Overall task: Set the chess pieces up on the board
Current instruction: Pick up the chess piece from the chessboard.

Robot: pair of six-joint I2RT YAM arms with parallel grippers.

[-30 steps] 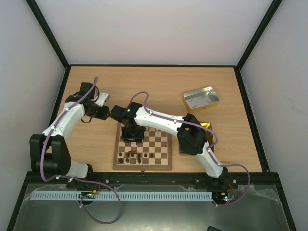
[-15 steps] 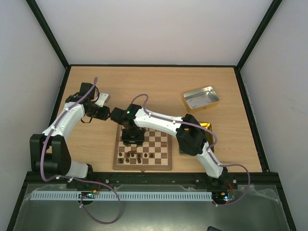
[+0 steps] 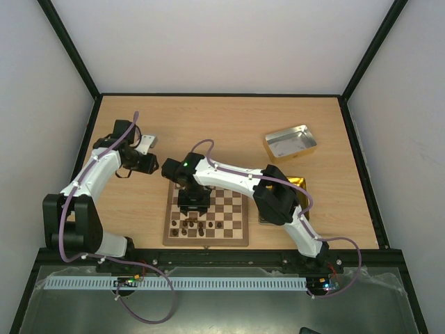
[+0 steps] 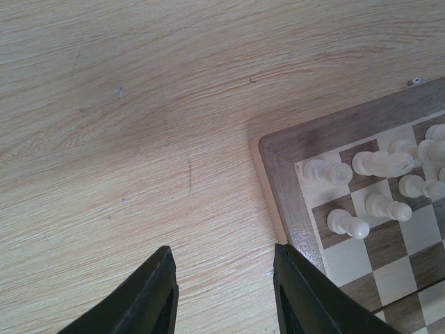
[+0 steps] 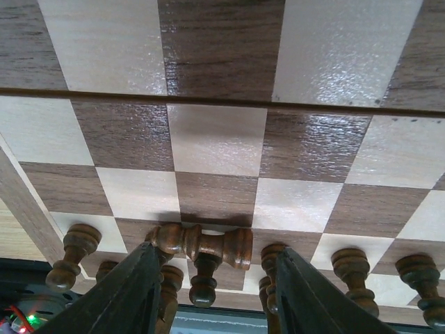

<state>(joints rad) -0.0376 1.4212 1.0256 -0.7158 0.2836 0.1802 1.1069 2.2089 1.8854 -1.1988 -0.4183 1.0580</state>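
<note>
The right gripper (image 5: 215,249) is open, with a dark chess piece (image 5: 191,243) lying sideways between its fingers — long way pointing finger to finger.

top: high, from behind, looking down | wrists: close, looking down | shared: board (image 3: 231,209)

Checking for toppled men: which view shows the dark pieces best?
The right wrist view: the dark pieces fill the bottom edge close up, one lying on its side. The top view shows them as tiny specks on the board; the left wrist view shows only pale pieces.
</note>
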